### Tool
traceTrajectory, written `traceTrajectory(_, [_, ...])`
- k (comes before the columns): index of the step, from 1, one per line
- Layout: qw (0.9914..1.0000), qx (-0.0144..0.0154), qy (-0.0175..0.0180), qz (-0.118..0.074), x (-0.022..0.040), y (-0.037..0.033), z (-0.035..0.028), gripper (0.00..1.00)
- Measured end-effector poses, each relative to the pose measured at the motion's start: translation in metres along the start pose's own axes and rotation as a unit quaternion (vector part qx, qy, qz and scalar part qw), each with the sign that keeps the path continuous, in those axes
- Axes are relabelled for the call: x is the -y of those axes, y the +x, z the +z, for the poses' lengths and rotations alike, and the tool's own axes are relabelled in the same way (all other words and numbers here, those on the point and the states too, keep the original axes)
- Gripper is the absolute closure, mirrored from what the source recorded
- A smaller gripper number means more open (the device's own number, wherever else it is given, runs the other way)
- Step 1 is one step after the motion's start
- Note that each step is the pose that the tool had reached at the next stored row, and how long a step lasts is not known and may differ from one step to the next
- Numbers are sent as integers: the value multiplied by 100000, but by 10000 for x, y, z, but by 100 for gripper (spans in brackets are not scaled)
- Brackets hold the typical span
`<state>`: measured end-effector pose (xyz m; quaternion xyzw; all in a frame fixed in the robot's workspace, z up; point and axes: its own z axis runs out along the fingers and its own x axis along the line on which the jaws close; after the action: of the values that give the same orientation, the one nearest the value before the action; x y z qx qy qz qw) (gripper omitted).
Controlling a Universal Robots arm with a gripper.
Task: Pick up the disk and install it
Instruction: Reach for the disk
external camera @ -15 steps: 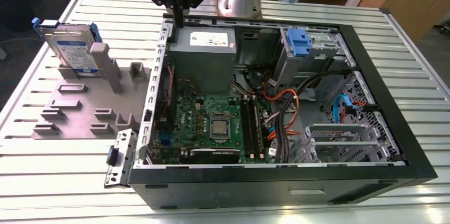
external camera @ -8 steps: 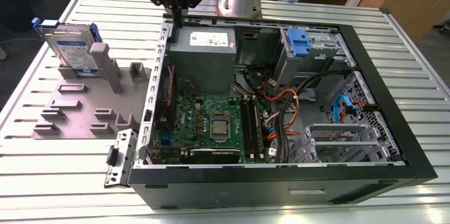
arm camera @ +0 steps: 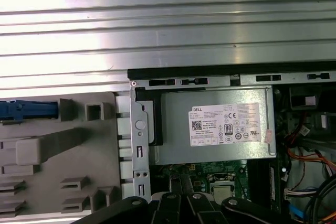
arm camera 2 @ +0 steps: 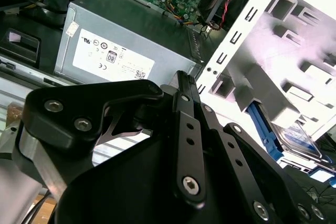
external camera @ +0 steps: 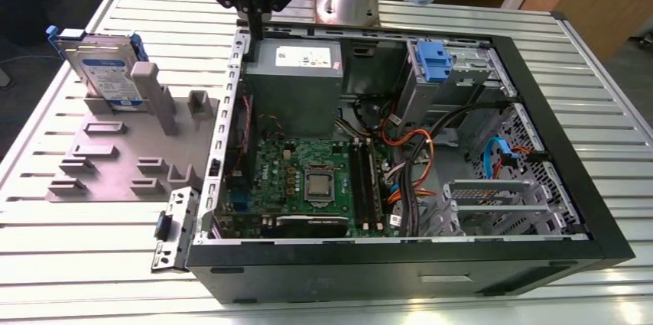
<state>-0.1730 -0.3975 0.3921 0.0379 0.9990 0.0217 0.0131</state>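
The disk (external camera: 102, 69) stands on edge in a slot of the grey holder plate (external camera: 122, 160) at the exterior view's left; it is silver-grey with a white-and-blue label, in a blue carrier. It also appears in the second wrist view (arm camera 2: 300, 141), and its blue edge in the first wrist view (arm camera: 26, 109). My gripper (external camera: 253, 19) hangs above the rear corner of the open computer case (external camera: 571, 187), to the right of the disk and well apart from it. Its black fingers point down, shut together with nothing between them.
Inside the case lie a grey power supply box (external camera: 294, 84), a green motherboard (external camera: 306, 180), cables, and a drive bay with a lone blue bracket (external camera: 433, 61). The holder plate carries several raised blocks. All of this rests on a slatted metal table (external camera: 92, 264).
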Motion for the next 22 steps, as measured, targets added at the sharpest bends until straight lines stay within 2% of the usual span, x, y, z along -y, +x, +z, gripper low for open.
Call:
traceTrajectory(16, [100000,0,-2,-4,2,19,1,89])
traceTrajectory(22, [100000,2,-2,2,5,113,2,89])
